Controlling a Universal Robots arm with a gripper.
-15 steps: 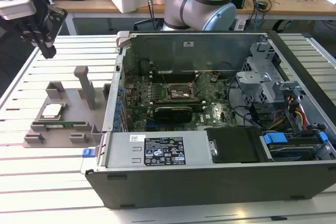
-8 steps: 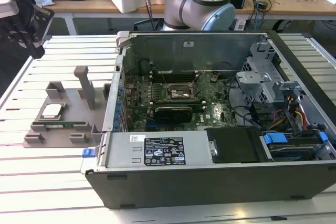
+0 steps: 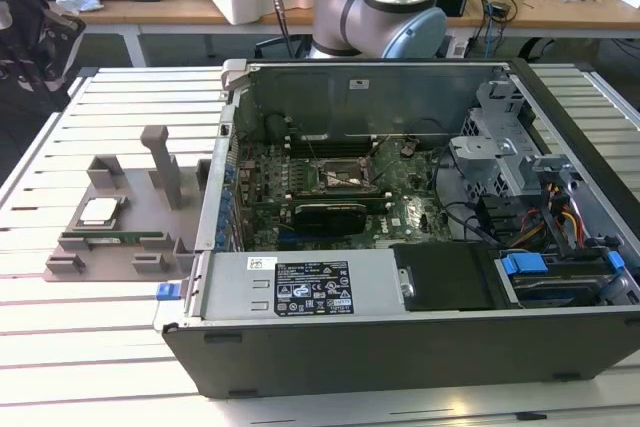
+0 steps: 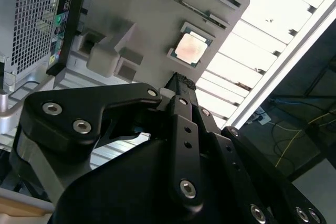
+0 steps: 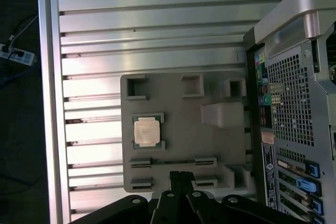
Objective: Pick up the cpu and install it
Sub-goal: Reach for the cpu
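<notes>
cpu sits silver-side up in a square pocket of the grey holder tray on the desk, at the exterior view's left of the open PC case. Hand is over the tray, fingers pressed together, empty, apart from cpu. White label on the power supply, print unreadable.

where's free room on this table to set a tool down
Bare slatted table lies between the grey holder and the near edge in the exterior view, and beyond the holder to the far edge. Crowded: the holder carrying the cpu, and the open computer case packed with boards and cables.
</notes>
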